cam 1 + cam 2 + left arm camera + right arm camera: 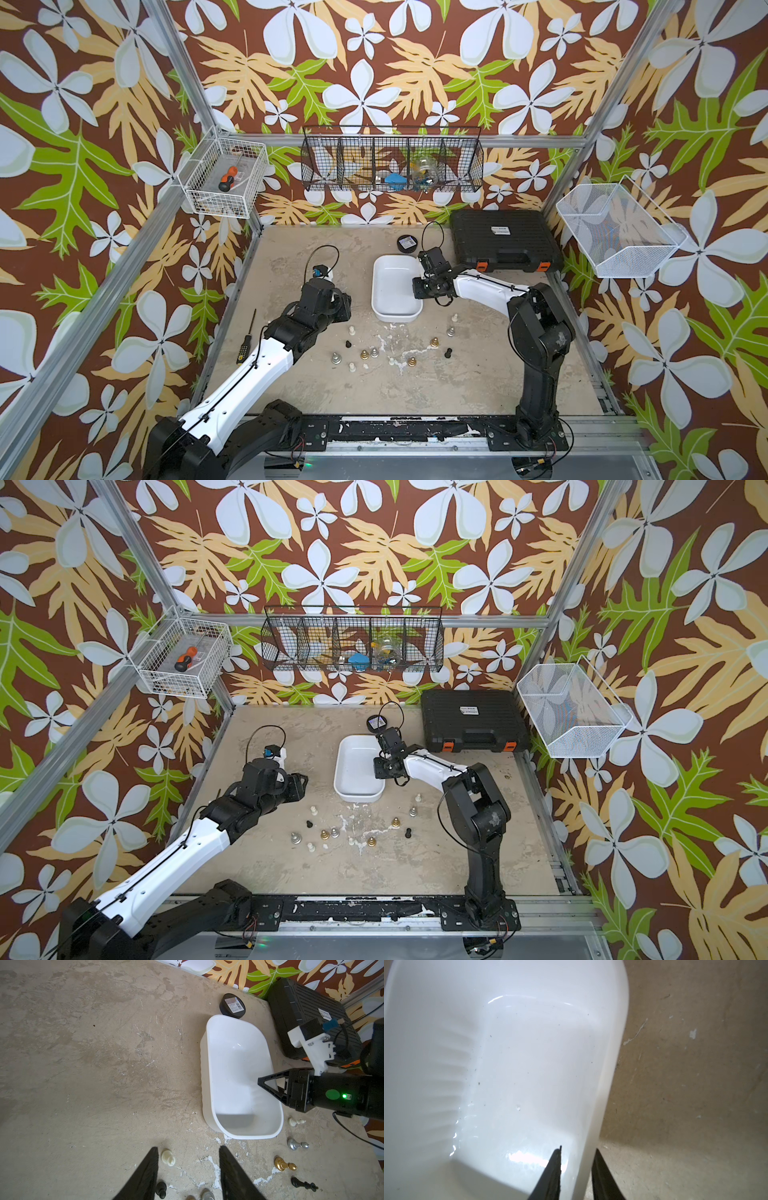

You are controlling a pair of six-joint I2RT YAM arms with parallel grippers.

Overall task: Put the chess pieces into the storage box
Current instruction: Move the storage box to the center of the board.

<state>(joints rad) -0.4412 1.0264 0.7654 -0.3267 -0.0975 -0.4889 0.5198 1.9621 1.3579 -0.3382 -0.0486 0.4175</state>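
Along the left edge of the bench (291, 266), a screwdriver (246, 347). Next, left gripper (188, 1147), fingers part open, holding nothing, a cream piece (168, 1157) just beside one finger. Scattered mid-bench toward the near edge, the chess pieces (364, 354) in gold, silver, cream and black. Just behind them, near bench centre, the storage box (392, 286). Astride its wall facing the right edge, right gripper (578, 1148), fingers narrow, one inside, one outside; impossible to tell whether pinching. In the far right corner, a black case (505, 241).
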